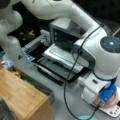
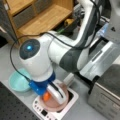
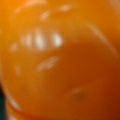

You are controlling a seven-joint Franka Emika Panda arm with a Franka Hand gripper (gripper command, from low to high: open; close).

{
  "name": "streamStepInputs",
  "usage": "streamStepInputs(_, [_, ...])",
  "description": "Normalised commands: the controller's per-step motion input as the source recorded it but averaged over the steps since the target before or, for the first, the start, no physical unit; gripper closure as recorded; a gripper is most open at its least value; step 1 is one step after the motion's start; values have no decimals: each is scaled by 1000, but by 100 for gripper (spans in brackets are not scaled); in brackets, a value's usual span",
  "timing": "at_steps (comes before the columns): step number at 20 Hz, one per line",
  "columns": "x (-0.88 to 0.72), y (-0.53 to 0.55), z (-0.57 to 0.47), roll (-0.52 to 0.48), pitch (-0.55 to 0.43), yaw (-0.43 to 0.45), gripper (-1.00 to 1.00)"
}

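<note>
Pincer (image 2: 51, 96) jaws hidden; orange object (image 3: 60, 60) fills wrist view.

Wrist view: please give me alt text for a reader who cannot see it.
A glossy orange object fills almost the whole wrist view, pressed close to the camera, with small white highlights across its upper part. A thin dark sliver shows at the lower left edge; the gripper itself does not show here.

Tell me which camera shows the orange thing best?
The wrist view: the orange thing fills that whole picture, glossy with bright glints. In a front view it is only a small orange patch beside the end effector, over a pink bowl on a white scale. In a front view it is hidden behind the arm.
</note>
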Motion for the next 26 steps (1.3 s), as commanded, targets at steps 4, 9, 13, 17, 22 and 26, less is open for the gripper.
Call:
streamStepInputs(4, [-369,165,-191,-241,-260,3,100])
streamStepInputs(9, [-354,149,-165,-251,-256,1,100])
streamStepInputs(13, [-327,123,-130,-267,-240,-7,100])
streamStepInputs(17, [-294,125,-116,-262,-234,-18,-100])
streamStepInputs(22, [-287,121,-104,-245,-236,-22,-100])
streamStepInputs(26, [-305,80,-91,-238,-227,-15,-100])
